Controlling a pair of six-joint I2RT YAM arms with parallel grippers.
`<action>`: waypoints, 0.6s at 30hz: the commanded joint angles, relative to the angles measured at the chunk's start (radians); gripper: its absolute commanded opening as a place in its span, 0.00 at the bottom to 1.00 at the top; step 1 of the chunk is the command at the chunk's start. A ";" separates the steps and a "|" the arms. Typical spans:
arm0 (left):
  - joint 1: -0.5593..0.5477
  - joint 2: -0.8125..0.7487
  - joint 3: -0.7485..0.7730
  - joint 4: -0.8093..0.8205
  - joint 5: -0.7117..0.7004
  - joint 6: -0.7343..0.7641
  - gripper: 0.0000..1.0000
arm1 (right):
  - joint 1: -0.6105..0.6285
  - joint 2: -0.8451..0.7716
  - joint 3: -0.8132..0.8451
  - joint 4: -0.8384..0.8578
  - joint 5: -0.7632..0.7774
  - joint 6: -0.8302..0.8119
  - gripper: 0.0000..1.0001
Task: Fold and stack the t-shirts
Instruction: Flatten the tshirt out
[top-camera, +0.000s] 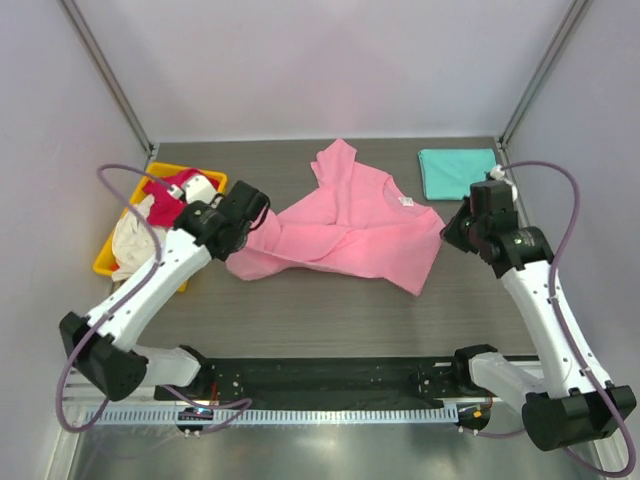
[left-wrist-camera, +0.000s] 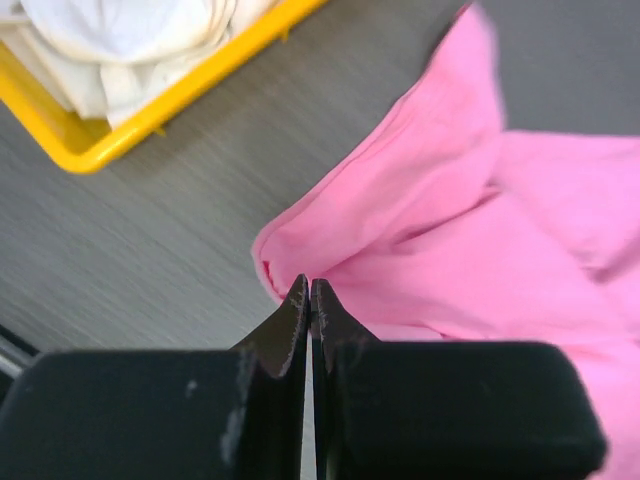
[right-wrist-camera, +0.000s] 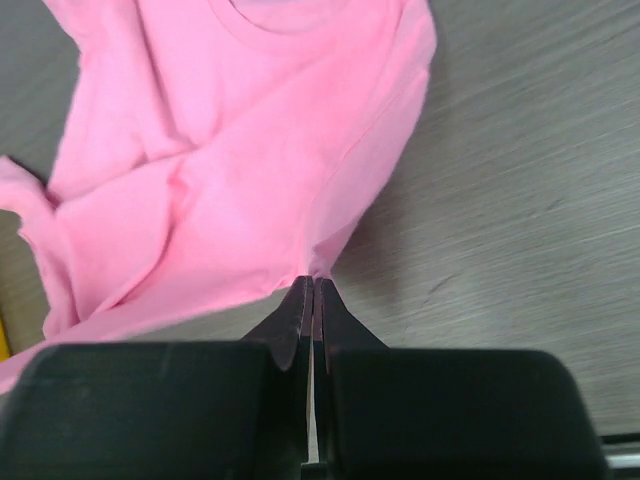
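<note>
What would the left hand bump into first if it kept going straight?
Probably the pink shirt: the left hand's shut tips sit right at its crumpled edge, though I can't tell if they touch it.

Dark grey wood-grain table (top-camera: 330, 310), 3 things sitting on it atm. Pink tee (top-camera: 345, 230) is sprawled across the middle, rumpled w/ a fold over itself, neck label showing, one sleeve pointing to the back edge. Teal tee (top-camera: 457, 172) is folded into a neat rectangle at the back right, near the pink one but not touching. Yellow bin (top-camera: 103, 262) is on the left side, apart from the pink tee, w/ bare tabletop between them.
</note>
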 joint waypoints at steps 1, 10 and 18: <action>-0.003 -0.162 0.122 -0.037 -0.130 0.089 0.00 | 0.001 -0.006 0.197 -0.073 0.088 -0.037 0.01; -0.003 -0.634 0.087 -0.005 0.055 0.070 0.01 | 0.001 -0.123 0.523 -0.289 0.131 0.000 0.01; 0.000 -0.711 0.280 0.007 0.175 0.095 0.01 | 0.001 -0.198 0.758 -0.354 0.056 0.072 0.01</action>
